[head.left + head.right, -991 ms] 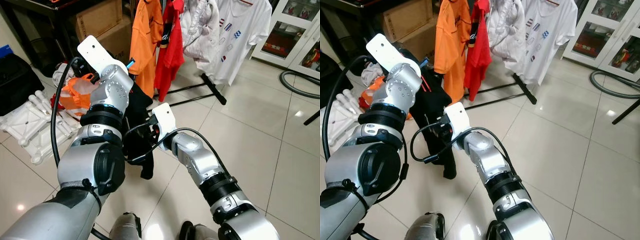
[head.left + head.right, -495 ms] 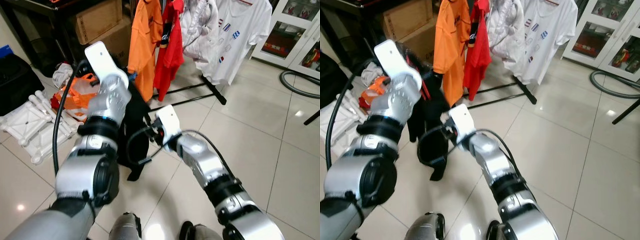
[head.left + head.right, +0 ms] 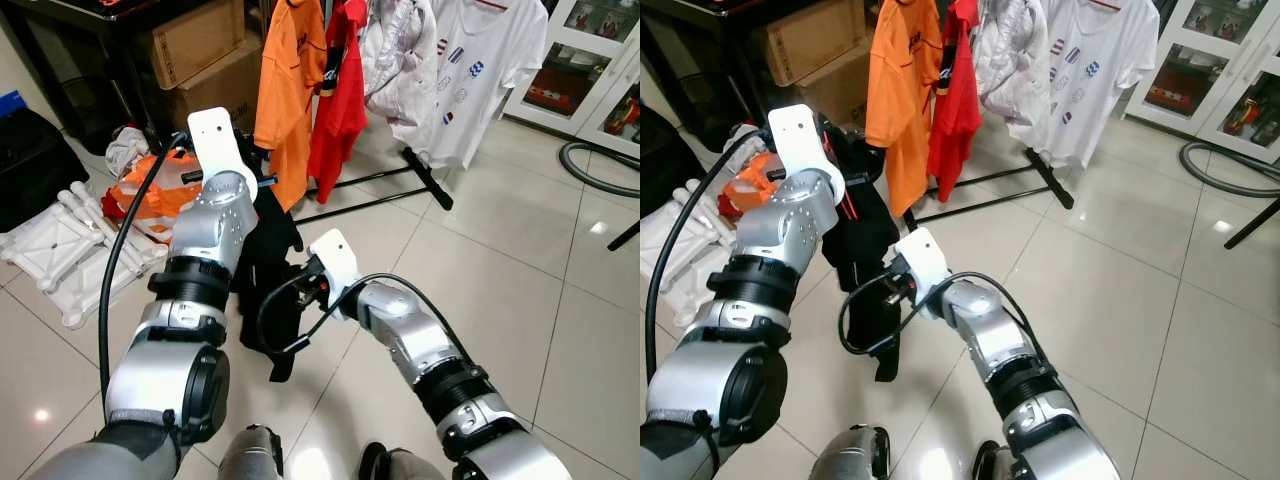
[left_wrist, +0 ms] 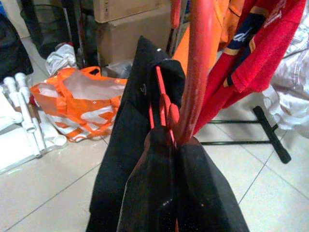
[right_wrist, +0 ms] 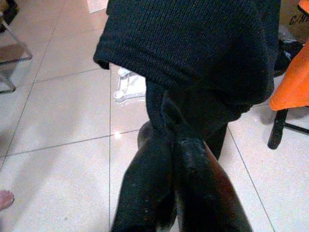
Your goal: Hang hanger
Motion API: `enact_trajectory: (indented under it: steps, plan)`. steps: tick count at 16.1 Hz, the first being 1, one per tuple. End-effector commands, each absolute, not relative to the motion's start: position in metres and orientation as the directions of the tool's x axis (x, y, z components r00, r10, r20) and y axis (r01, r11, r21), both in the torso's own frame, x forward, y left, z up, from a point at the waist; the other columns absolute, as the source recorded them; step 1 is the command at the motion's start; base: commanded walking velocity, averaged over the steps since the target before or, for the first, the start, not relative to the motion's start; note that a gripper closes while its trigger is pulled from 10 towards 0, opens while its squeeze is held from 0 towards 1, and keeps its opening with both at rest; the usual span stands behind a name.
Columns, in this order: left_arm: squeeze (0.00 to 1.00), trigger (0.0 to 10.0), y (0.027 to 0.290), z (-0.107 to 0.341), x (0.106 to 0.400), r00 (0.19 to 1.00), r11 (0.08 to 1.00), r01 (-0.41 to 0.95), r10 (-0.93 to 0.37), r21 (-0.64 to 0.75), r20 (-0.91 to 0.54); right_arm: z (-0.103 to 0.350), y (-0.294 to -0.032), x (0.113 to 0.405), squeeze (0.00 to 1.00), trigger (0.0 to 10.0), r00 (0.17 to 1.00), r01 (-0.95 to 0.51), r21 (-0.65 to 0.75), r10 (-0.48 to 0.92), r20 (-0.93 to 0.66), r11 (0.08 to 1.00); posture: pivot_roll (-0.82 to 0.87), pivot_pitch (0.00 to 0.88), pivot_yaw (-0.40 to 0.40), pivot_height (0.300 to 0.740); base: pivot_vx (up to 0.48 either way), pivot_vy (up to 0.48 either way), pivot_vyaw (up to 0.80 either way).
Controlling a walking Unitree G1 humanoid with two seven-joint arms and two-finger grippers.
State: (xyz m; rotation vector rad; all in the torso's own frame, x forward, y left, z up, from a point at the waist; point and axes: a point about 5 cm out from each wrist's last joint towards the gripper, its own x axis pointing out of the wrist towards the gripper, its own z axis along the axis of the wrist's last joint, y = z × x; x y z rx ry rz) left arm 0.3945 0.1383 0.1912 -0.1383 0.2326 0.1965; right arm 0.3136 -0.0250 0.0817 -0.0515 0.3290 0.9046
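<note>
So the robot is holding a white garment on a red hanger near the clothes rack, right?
Not quite: the garment is black, not white, as the left wrist view shows. It is on a red hanger near the clothes rack.

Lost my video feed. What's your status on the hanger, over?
Left gripper shut on red hanger carrying black garment. Right gripper shut on garment's lower part. Rack's orange shirt and red shirt close ahead.

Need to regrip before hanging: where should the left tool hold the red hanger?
Judging from the left wrist view, hold the red hanger on its bare neck, just above where the black garment bunches. Come from the robot's side, away from the orange shirt: the hook must stay free for the rail.
</note>
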Motion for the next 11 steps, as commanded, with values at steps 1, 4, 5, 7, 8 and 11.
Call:
enact_trajectory:
  steps: [1,4,5,7,8,11]
  plan:
    - [0.00,10.0,0.139,0.199,0.394,0.964,0.980,-0.184,0.163,-0.082,-0.210,0.078,-0.030,0.311,0.00,0.0,0.555,-0.790,0.086,0.768,-0.319,0.607,0.07,0.099,0.001,0.740,0.000,0.000,0.00]
    - [0.00,10.0,0.149,0.203,0.396,0.956,0.972,-0.230,0.215,-0.052,-0.199,0.071,-0.039,0.302,0.00,0.0,0.448,-0.862,0.062,0.813,-0.371,0.503,0.07,0.095,-0.001,0.740,0.000,0.000,0.00]
    - [0.00,10.0,0.152,0.204,0.397,0.955,0.970,-0.238,0.225,-0.049,-0.195,0.072,-0.043,0.300,0.00,0.0,0.417,-0.880,0.059,0.828,-0.375,0.471,0.07,0.094,0.000,0.740,0.000,0.000,0.00]
    - [0.00,10.0,0.155,0.204,0.397,0.952,0.968,-0.246,0.233,-0.045,-0.199,0.078,-0.052,0.300,0.00,0.0,0.380,-0.901,0.056,0.846,-0.375,0.430,0.06,0.095,-0.001,0.740,0.000,0.000,0.00]
    - [0.00,10.0,0.156,0.204,0.398,0.951,0.968,-0.247,0.234,-0.045,-0.202,0.081,-0.056,0.300,0.00,0.0,0.362,-0.911,0.055,0.855,-0.371,0.410,0.06,0.095,-0.001,0.740,0.000,0.000,0.00]
    - [0.00,10.0,0.155,0.202,0.398,0.950,0.968,-0.246,0.232,-0.047,-0.208,0.085,-0.059,0.302,0.00,0.0,0.361,-0.912,0.050,0.856,-0.369,0.406,0.05,0.095,0.000,0.740,0.000,0.000,0.00]
